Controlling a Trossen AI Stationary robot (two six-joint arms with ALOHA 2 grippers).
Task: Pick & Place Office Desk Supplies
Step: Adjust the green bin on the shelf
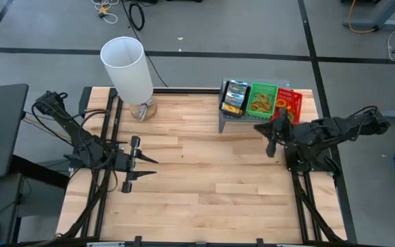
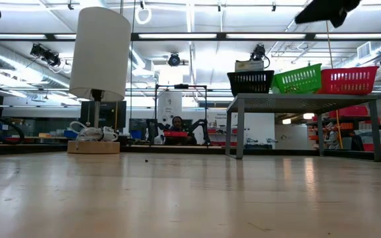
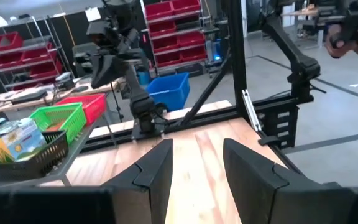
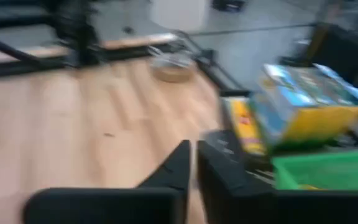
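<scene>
Pale wooden tabletop (image 1: pixel 204 171) carries a grey perforated metal riser (image 1: pixel 233 118) holding three small trays: black tray (image 1: pixel 235 96) with yellow-green crayon boxes (image 4: pixel 303 106), green tray (image 1: pixel 262 99) with tan rubber bands, red tray (image 1: pixel 290 103). Beside the riser hovers the right gripper (image 4: pixel 194 165), fingers nearly together (nothing between them). Well away from the riser, the left gripper (image 3: pixel 197 165) waits with fingers apart, empty.
</scene>
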